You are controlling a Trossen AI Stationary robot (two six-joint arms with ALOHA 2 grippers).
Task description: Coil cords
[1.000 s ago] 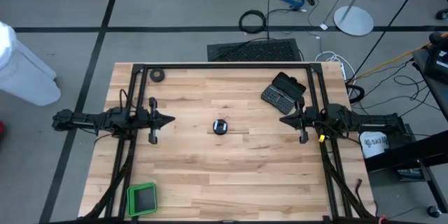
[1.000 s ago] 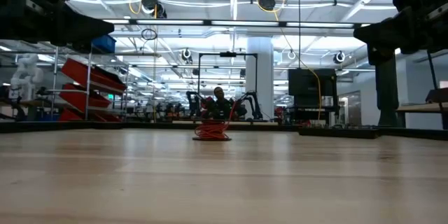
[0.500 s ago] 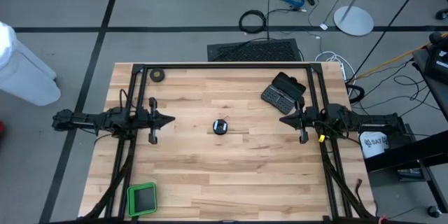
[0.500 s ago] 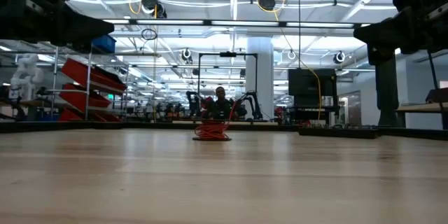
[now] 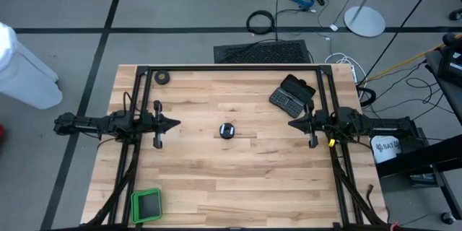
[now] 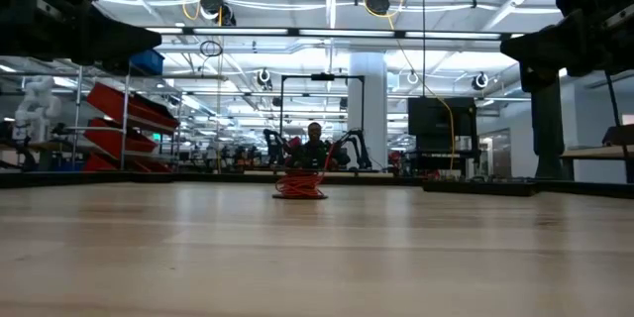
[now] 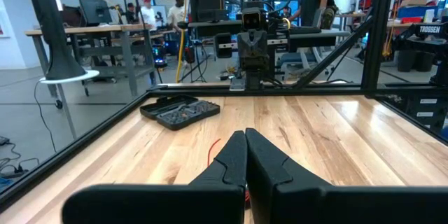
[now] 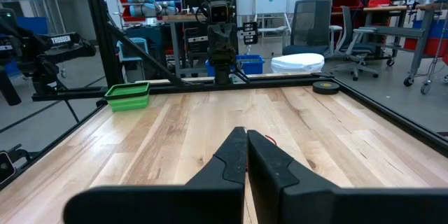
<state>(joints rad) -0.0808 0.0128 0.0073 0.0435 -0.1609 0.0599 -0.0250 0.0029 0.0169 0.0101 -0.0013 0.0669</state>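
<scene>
The cord, a thin red wire bundled around a small black reel [image 5: 228,131], lies on the middle of the wooden table; in the low view it shows as a red tangle [image 6: 299,186]. A bit of red wire [image 7: 213,150] peeks past my left fingers, and another bit [image 8: 269,141] past my right ones. My left gripper [image 5: 177,123] hovers shut at the table's left side, pointing level at the reel. My right gripper [image 5: 290,123] hovers shut at the right side, facing it. Neither touches the cord.
An open black case [image 5: 291,92] lies at the far right of the table. A black tape roll [image 5: 163,77] sits at the far left corner, and a green tray [image 5: 146,205] at the near left. A black frame [image 5: 231,68] borders the table.
</scene>
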